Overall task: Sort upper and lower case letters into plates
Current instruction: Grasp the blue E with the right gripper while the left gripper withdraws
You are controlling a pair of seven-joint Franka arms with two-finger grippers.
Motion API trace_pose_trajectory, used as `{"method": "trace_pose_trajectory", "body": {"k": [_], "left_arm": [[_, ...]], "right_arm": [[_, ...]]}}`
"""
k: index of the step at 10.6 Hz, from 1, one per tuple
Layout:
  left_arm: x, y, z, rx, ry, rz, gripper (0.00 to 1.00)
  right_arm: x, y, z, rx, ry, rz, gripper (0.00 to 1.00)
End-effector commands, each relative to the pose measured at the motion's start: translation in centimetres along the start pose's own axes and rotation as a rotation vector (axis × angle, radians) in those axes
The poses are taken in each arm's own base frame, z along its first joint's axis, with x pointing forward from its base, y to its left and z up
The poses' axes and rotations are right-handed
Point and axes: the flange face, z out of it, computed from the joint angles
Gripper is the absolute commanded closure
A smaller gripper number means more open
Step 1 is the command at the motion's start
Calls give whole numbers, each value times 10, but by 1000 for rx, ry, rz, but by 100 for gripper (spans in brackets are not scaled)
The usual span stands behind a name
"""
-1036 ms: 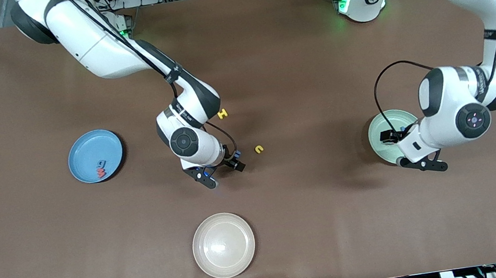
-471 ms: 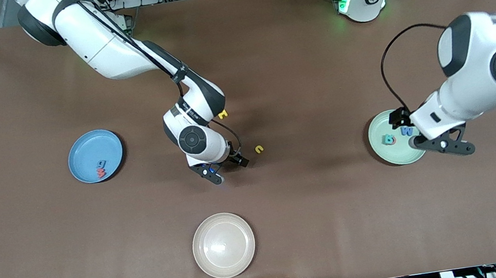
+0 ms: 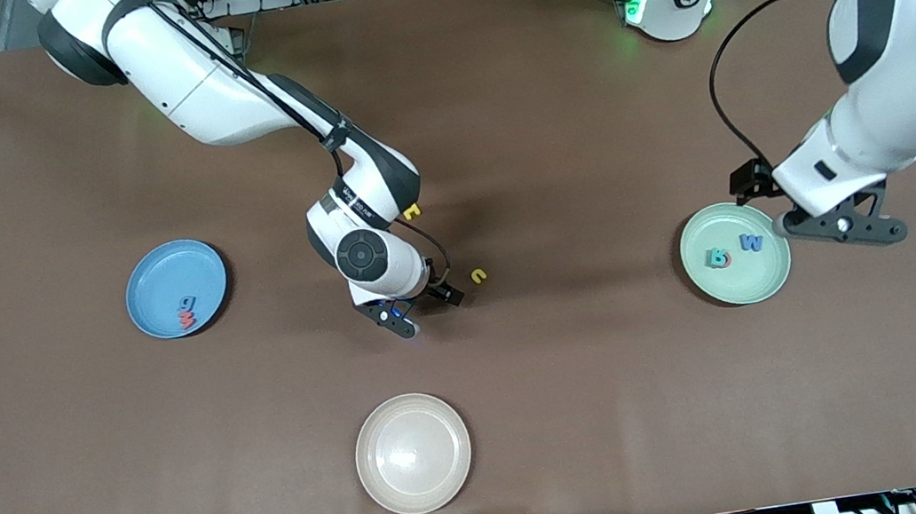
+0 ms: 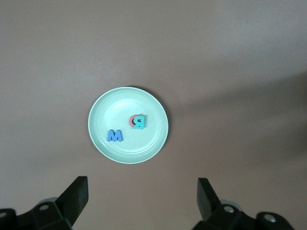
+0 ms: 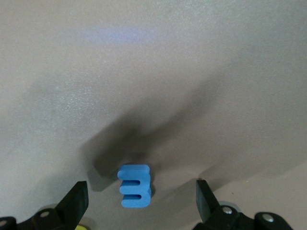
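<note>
Since the earlier frame the left gripper (image 3: pixel 844 230) has risen off the mint plate (image 3: pixel 739 282) and now hangs over its edge, fingers (image 4: pixel 76 191) apart and empty. Three letters lie in that plate: a blue letter (image 4: pixel 115 135) and a teal letter (image 4: pixel 139 122) resting on a red one. Right gripper (image 3: pixel 407 311) sits low over the table's middle, fingers (image 5: pixel 76 199) spread either side of a blue foam letter (image 5: pixel 135 186), not touching it. Two yellow letters (image 3: pixel 477 275) lie close by on the table. Blue plate (image 3: pixel 156 277), toward the right arm's end, holds a red letter (image 3: pixel 186 318) and a blue one. Beige plate (image 3: pixel 418 487) lies nearest the front camera.
</note>
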Motion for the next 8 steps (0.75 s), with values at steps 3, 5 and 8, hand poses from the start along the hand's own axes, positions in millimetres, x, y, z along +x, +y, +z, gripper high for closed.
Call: {"method": "trace_pose_trajectory", "body": {"k": [3,5,8], "left_arm": [[-39,7,-15,10,5,-105,0],[-49,9,-21,17,14,-134,0],[-61,10,-30,23,29,-143,0]], "right_arm": [[0,-6,4,6,9,1,24],[0,-6,6,4,8,1,36],[0,-7,5,8,8,2,51]]}}
